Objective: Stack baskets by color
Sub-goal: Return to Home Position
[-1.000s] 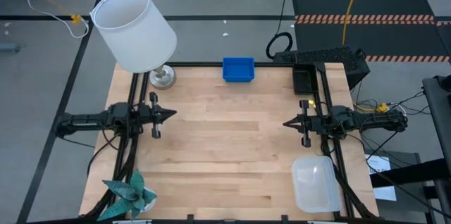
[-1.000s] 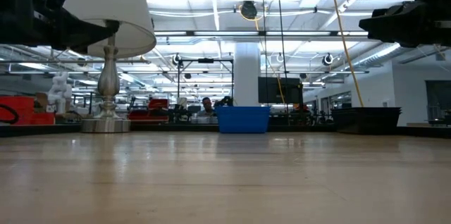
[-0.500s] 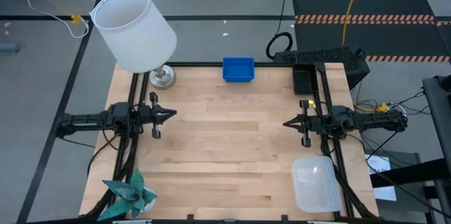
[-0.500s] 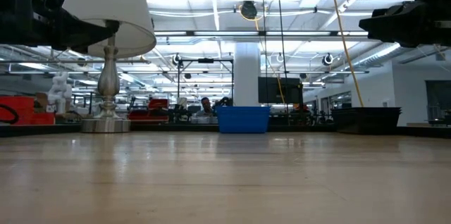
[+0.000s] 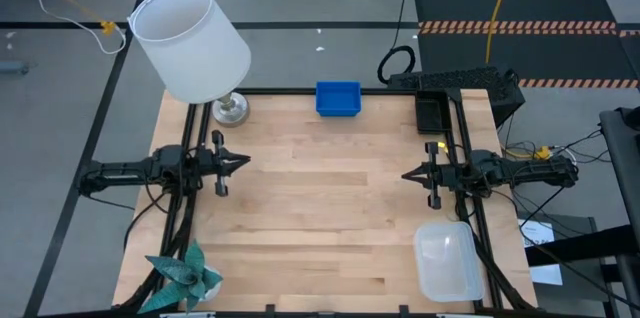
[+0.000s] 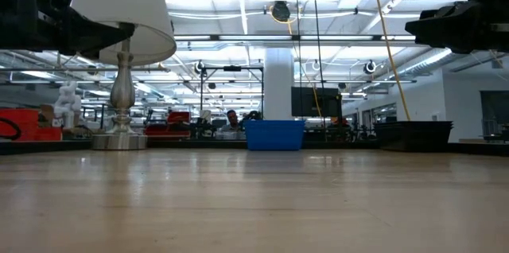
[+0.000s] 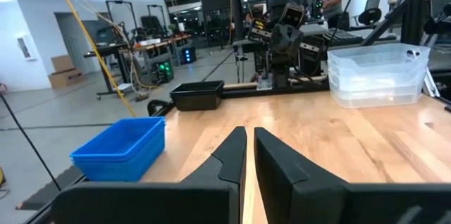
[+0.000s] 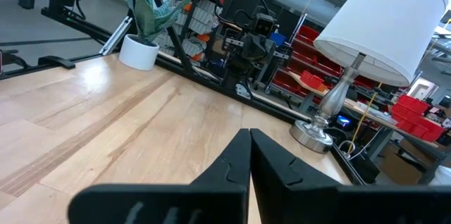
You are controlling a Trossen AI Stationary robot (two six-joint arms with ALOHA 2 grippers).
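A bright blue basket [image 5: 337,98] rests on its base at the middle of the table's far edge and shows again in the left wrist view [image 7: 120,146]. A black basket [image 5: 432,114] sits at the far right corner. Stacked clear baskets [image 5: 448,261] stand at the near right corner, also seen from the left wrist [image 7: 377,75]. My left gripper [image 5: 245,162] hovers level over the table's left side, its fingers [image 7: 229,157] a narrow slit apart and holding nothing. My right gripper [image 5: 405,174] hovers level over the right side, shut and empty.
A lamp with a white shade [image 5: 190,43] stands at the far left corner on its metal foot [image 5: 230,108]. A teal paper plant [image 5: 185,276] in a white pot sits at the near left corner. Bare wood [image 5: 320,208] lies between the two grippers.
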